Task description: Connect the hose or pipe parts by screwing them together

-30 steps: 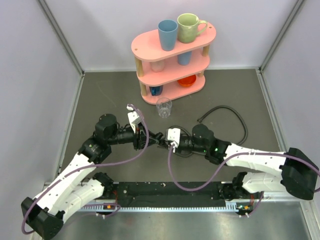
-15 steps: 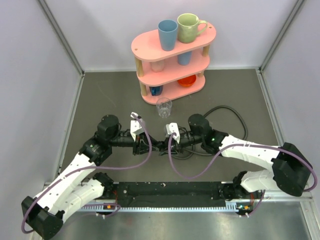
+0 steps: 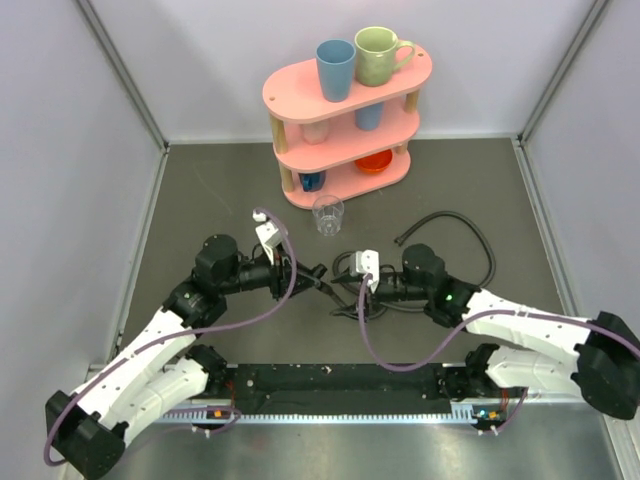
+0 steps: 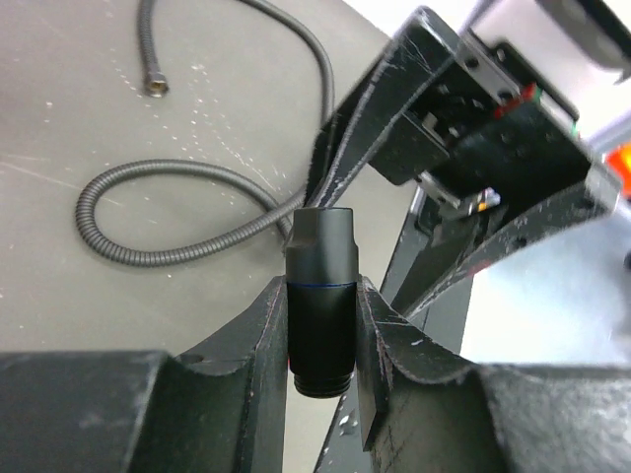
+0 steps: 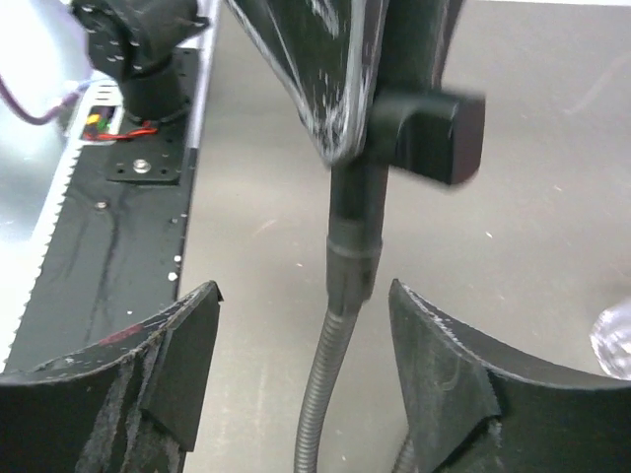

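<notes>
My left gripper (image 3: 308, 274) is shut on a short black cylindrical fitting (image 4: 320, 261), whose threaded end pokes out behind the fingers (image 4: 258, 340). A grey-black ribbed hose (image 5: 330, 365) runs straight out of that fitting's far end. It passes between the fingers (image 5: 187, 360) of my right gripper (image 5: 304, 296), which is open and touches nothing. In the top view the right gripper (image 3: 345, 287) sits just right of the left one. The hose (image 3: 485, 245) loops out to the right, and its free end (image 3: 400, 240) lies on the table.
A clear glass (image 3: 327, 213) stands just behind the two grippers. Further back is a pink three-tier shelf (image 3: 345, 120) with cups on it. Purple cables (image 3: 400, 365) hang from both wrists. Walls close in the left, right and back.
The right gripper has opened, let go of the hose end and drawn back to the right. The left gripper still holds the fitting and has barely shifted.
</notes>
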Controlling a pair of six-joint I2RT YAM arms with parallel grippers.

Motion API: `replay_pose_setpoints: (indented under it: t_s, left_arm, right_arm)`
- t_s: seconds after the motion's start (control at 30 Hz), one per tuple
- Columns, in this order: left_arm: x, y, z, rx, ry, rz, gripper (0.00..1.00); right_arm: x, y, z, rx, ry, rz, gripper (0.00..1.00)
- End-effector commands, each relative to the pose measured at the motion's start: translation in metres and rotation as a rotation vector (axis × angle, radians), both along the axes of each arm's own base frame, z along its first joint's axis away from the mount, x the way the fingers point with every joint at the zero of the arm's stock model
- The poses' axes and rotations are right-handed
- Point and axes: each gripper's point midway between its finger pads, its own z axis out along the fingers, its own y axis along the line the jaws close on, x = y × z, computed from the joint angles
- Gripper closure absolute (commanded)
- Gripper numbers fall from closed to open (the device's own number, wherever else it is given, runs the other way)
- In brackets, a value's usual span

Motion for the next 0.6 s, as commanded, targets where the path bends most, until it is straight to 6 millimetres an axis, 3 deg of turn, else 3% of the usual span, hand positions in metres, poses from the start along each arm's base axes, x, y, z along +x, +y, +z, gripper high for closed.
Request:
replay_pose_setpoints:
  t_s: [0.0, 0.07, 0.13, 0.2, 0.23, 0.27, 0.3, 0.57]
  left_arm:
    - [0.023, 0.007, 0.053, -0.216, 0.066, 0.230, 1.00]
    - [0.026, 0.013, 0.060, -0.261, 0.100, 0.291, 1.00]
    - [0.030, 0.019, 0.068, -0.320, 0.152, 0.362, 1.00]
    - [0.031, 0.025, 0.069, -0.333, 0.207, 0.412, 1.00]
    - [0.040, 0.032, 0.076, -0.357, 0.213, 0.481, 1.00]
    - [0.040, 0.036, 0.059, -0.314, 0.312, 0.532, 1.00]
    - [0.044, 0.038, 0.056, -0.307, 0.345, 0.571, 1.00]
    - [0.041, 0.036, 0.042, -0.265, 0.633, 0.653, 1.00]
  right_arm:
    - [0.020, -0.008, 0.025, 0.074, -0.074, -0.193, 0.31]
    - [0.032, -0.012, 0.035, 0.104, -0.170, -0.337, 0.31]
    - [0.044, -0.019, 0.030, 0.093, -0.239, -0.465, 0.30]
    - [0.041, -0.017, 0.042, 0.145, -0.308, -0.504, 0.30]
    - [0.047, -0.022, 0.036, 0.125, -0.348, -0.548, 0.32]
    - [0.040, -0.019, 0.037, 0.136, -0.371, -0.542, 0.32]
    - [0.039, -0.019, 0.052, 0.195, -0.402, -0.556, 0.32]
    - [0.034, -0.004, 0.056, 0.205, -0.558, -0.527, 0.28]
